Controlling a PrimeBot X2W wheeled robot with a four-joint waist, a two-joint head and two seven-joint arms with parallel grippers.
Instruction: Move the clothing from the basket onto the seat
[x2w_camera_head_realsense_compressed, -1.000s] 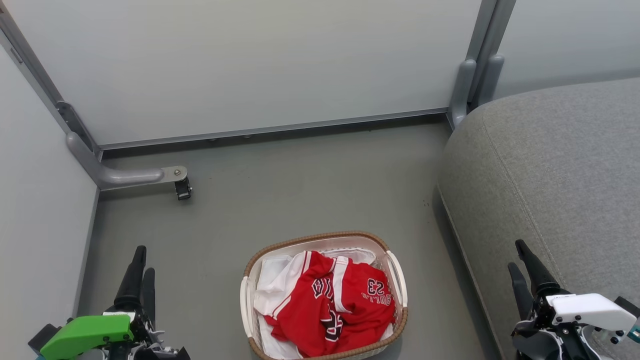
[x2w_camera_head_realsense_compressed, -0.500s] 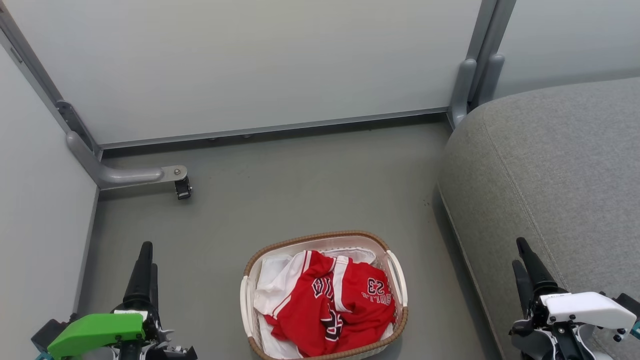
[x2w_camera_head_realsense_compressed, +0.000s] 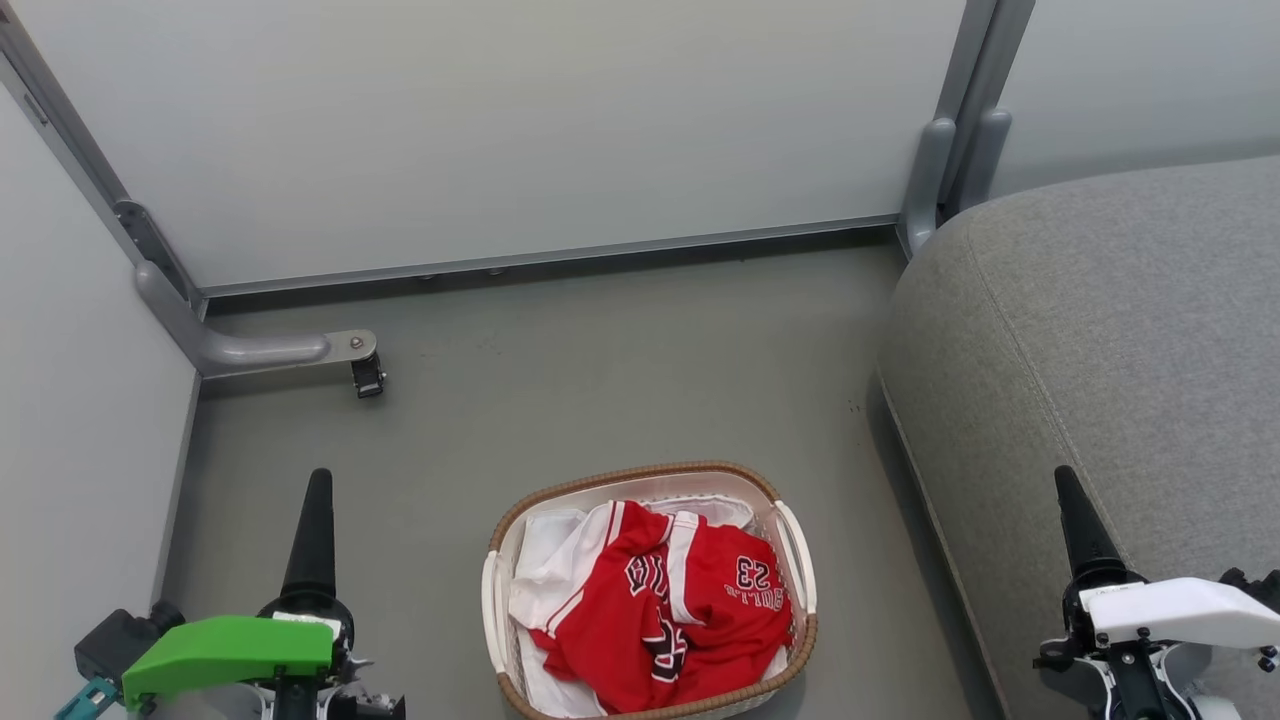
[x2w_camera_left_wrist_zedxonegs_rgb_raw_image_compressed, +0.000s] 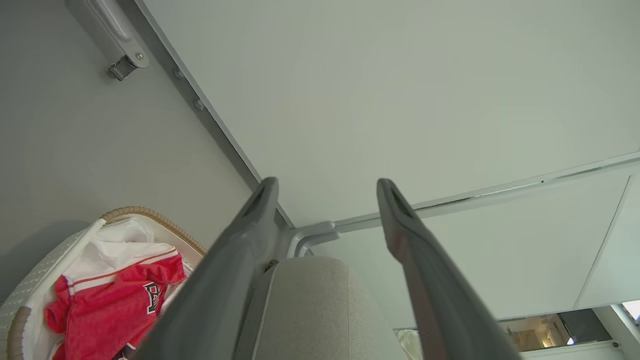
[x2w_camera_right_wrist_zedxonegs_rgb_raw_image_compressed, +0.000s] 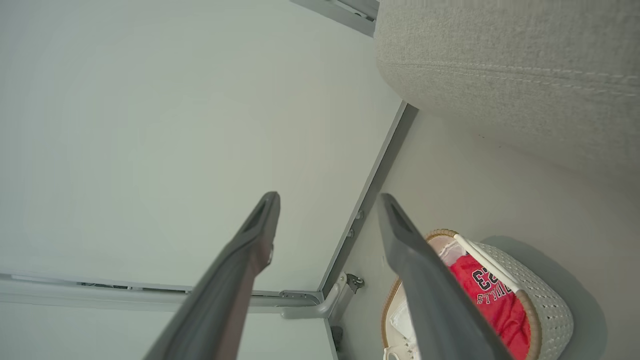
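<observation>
Now, nearest to the robot, the left gripper (x2w_camera_head_realsense_compressed: 319, 482), with its green cover and two long dark fingers, sits at the lower left of the head view. A second ago its two fingers showed side by side. Since then it has turned and slid a little toward the middle, so the fingers line up and look like one dark point. The left wrist view shows its fingers spread wide with nothing between them. The right gripper (x2w_camera_head_realsense_compressed: 1063, 478), with its white cover, sits at the lower right, in front of the seat's edge. It has turned the opposite way and also looks like one point now. The right wrist view shows it wide apart and holding nothing too. Between the two grippers, a bit farther out, the oval white plastic basket (x2w_camera_head_realsense_compressed: 640, 470) with a brown woven rim stands on the flat grey floor (x2w_camera_head_realsense_compressed: 600, 360). It has not moved. The red basketball clothing (x2w_camera_head_realsense_compressed: 680, 620) with white trim and the number 23 lies bunched up inside it, on top of a plain white sheet (x2w_camera_head_realsense_compressed: 550, 545), just as before. To the right of the basket, close by but not touching, is the big grey fabric seat (x2w_camera_head_realsense_compressed: 1100, 330) with a stitched seam. Farther back on the left, a grey metal foot (x2w_camera_head_realsense_compressed: 270, 350) rests on the floor. Behind everything stand the pale wall panels (x2w_camera_head_realsense_compressed: 500, 130).
</observation>
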